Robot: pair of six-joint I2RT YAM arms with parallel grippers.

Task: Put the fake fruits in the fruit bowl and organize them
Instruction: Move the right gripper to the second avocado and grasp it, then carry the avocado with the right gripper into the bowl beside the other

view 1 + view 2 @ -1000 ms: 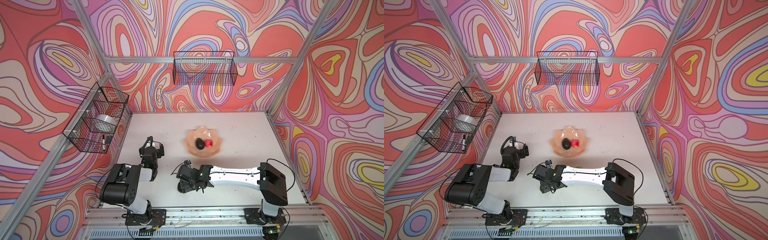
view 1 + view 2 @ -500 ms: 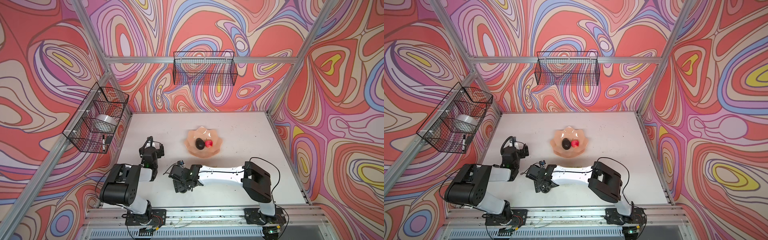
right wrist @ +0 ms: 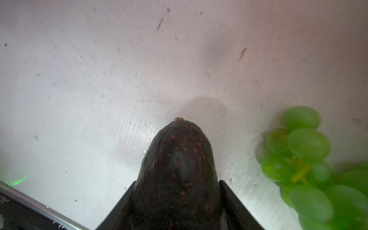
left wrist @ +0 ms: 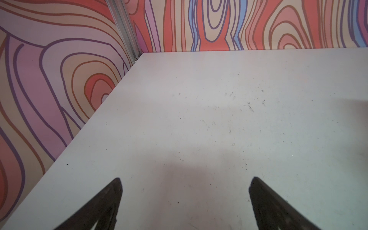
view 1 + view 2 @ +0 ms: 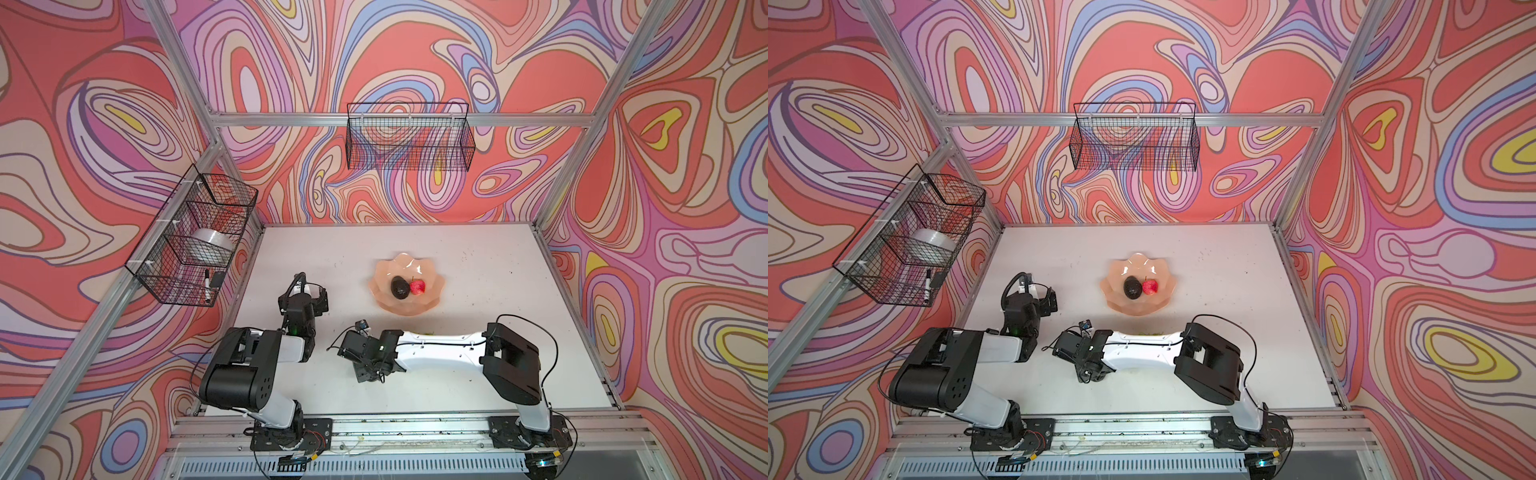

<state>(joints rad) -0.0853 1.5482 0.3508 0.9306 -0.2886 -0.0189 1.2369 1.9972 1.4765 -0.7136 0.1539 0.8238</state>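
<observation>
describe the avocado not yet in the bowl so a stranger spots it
On the white table, find the right gripper, in front of the pink bowl. The avocado is pinched between its black fingers, beside green grapes; the other avocado lies in the bowl.

L arm (image 5: 249,365) is sitting folded by its base, L tool (image 4: 186,179) hanging just above the tabletop w/ jaws wide apart. R arm (image 5: 440,353) is reaching low across toward the middle, R tool (image 3: 177,181) gripping an avocado (image 3: 179,155) on both sides.

No readable text, no labels or brands, no numbers or signs in any view
</observation>
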